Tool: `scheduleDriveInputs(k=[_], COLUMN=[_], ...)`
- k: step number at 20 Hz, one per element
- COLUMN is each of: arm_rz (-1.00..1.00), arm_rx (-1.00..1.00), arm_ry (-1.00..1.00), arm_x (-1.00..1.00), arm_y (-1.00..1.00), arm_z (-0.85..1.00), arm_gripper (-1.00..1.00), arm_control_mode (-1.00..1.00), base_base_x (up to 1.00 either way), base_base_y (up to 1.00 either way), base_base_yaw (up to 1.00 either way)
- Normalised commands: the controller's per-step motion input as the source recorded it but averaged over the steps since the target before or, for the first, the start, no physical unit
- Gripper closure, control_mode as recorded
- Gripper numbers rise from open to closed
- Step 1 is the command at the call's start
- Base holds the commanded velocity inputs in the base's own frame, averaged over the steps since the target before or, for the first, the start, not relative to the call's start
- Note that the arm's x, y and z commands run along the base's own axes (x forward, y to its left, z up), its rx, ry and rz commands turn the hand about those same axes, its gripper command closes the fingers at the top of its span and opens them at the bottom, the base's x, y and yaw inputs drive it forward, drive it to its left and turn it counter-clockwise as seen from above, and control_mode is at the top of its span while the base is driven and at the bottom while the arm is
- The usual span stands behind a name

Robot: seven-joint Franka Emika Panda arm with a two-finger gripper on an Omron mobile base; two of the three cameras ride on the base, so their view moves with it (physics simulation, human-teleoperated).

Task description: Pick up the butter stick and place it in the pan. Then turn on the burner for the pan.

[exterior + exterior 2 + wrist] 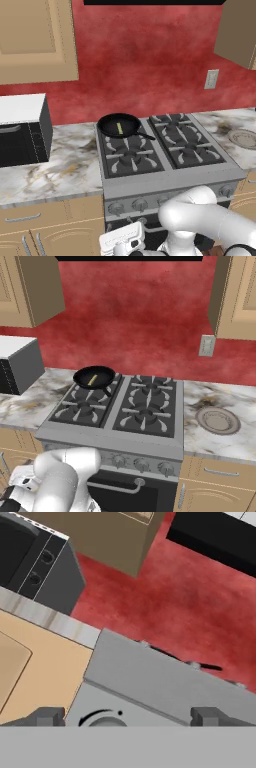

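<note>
The black pan (107,125) (102,376) sits on the stove's rear-left burner, its thin handle (205,666) pointing toward the stove's middle. The pale yellow butter stick (119,128) (92,379) lies inside the pan. My gripper (127,718) is low in front of the stove's control panel, open, with nothing between its widely spaced fingertips (50,716). A round burner knob (101,719) shows just ahead, between the tips and nearer the left one. In the left base view the white hand (122,241) hangs below the left knobs (116,207).
A black and white microwave (22,130) (17,366) stands on the marble counter left of the stove. A round grey disc (217,420) lies on the right counter. More knobs (141,464) line the stove front above the oven handle (115,487). Wall cabinets hang overhead.
</note>
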Motion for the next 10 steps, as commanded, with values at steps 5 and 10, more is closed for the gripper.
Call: scheduleDriveInputs(k=[5,10], arm_rz=[0.0,0.0], arm_rx=[0.17,0.15], arm_ry=[-0.05,0.0], arm_x=[0.32,0.37], arm_y=[-0.23,-0.32], arm_z=[-0.06,0.0], arm_gripper=[-1.0,-1.0], arm_control_mode=[-1.0,-1.0], base_base_x=[0.0,0.0], base_base_y=[0.0,0.0], base_base_yaw=[0.0,0.0])
